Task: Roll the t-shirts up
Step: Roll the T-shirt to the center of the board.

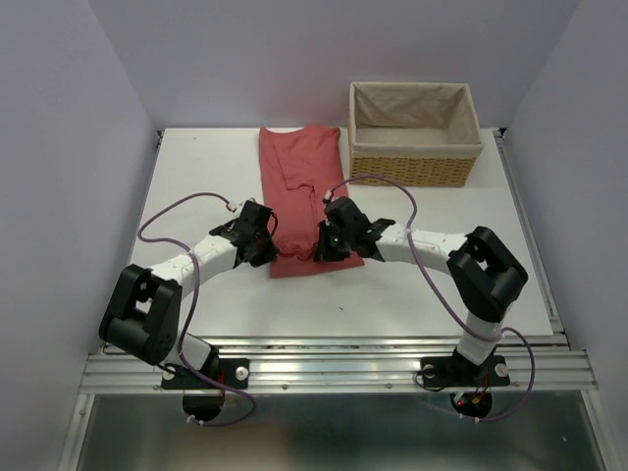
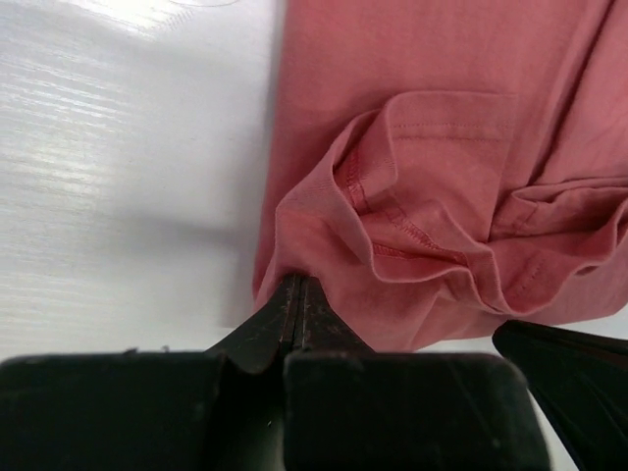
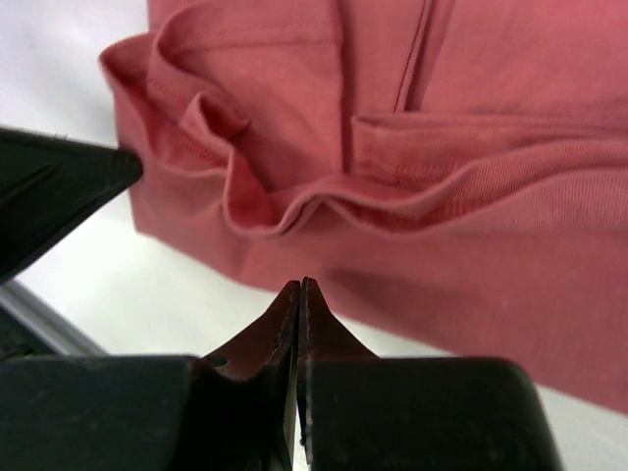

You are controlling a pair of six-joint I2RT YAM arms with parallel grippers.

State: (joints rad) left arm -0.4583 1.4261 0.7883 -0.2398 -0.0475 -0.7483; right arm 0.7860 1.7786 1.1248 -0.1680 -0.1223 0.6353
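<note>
The salmon-red t-shirt (image 1: 299, 186) lies on the white table (image 1: 196, 177), folded into a long strip running away from me. Its near end is bunched into loose folds (image 2: 422, 226). My left gripper (image 1: 267, 245) is shut on the shirt's near left corner (image 2: 297, 280), and the cloth draws in to the tips. My right gripper (image 1: 327, 245) is shut, with its tips (image 3: 299, 283) at the shirt's near edge (image 3: 392, 285) on the right side. I see no cloth between its jaws. Each wrist view shows the other gripper at its edge.
A tan cloth-lined wicker basket (image 1: 414, 132) stands at the back right of the table, just right of the shirt's far end. Purple cables loop over both arms. The table's near edge carries a metal rail (image 1: 334, 368).
</note>
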